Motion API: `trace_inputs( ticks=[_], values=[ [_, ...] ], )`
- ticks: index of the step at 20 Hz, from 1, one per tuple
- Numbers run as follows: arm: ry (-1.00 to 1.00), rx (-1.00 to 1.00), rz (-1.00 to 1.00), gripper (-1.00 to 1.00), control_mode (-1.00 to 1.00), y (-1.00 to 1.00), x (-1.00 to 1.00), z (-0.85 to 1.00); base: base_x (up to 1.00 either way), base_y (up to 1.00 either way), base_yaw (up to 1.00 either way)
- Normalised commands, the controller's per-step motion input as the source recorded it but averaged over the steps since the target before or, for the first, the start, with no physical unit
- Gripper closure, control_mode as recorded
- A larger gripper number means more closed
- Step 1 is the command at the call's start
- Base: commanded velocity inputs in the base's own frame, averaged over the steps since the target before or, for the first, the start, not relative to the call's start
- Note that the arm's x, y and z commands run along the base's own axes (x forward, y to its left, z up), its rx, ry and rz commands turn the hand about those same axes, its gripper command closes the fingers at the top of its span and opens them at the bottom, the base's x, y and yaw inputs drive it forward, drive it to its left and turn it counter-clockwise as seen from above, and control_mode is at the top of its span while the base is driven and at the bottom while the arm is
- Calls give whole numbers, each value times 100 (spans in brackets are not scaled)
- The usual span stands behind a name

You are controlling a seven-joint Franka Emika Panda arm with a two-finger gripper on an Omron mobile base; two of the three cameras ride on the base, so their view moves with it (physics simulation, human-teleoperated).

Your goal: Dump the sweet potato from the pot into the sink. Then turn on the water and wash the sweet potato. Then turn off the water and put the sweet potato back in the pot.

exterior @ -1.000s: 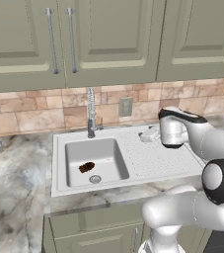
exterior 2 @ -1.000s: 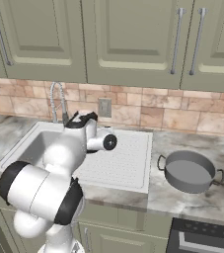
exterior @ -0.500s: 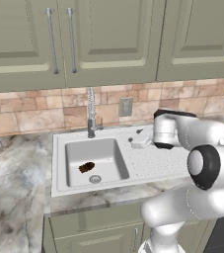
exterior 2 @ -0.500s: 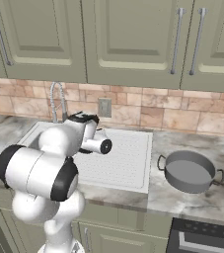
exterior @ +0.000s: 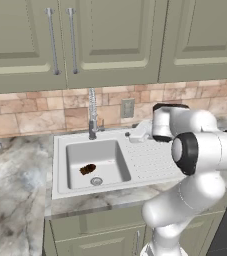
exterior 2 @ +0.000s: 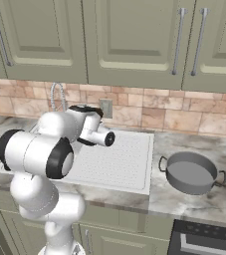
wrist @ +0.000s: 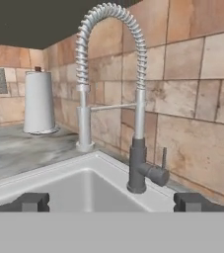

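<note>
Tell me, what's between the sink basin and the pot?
The dotted drainboard, then a strip of marble counter, as the right base view shows. The pot sits on that counter, right of the sink.

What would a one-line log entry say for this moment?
sweet potato: in sink | pot: on counter, empty | gripper: open, facing faucet | water: off

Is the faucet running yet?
Off. No stream falls from the faucet in the hand view, and the sweet potato lies in a dry-looking sink.

Sage-green upper cabinets, tan stone-tile backsplash, grey marbled countertop, wall outlet
</note>
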Motion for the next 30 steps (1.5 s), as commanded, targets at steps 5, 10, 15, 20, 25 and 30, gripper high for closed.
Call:
trace_inputs(
  ticks=[5,10,15,20,25,30],
  values=[
    [0,5,9,-100,-100,15,38,4,0,0,0],
    [0,5,10,-100,-100,20,15,0,0,0,0],
    [0,5,9,-100,-100,21,9,0,0,0,0],
    [-3,2,3,-100,-100,20,24,0,0,0,0],
    [-3,0,0,-100,-100,17,19,-2,0,0,0],
    [-3,0,0,-100,-100,8,4,-9,0,0,0]
  ],
)
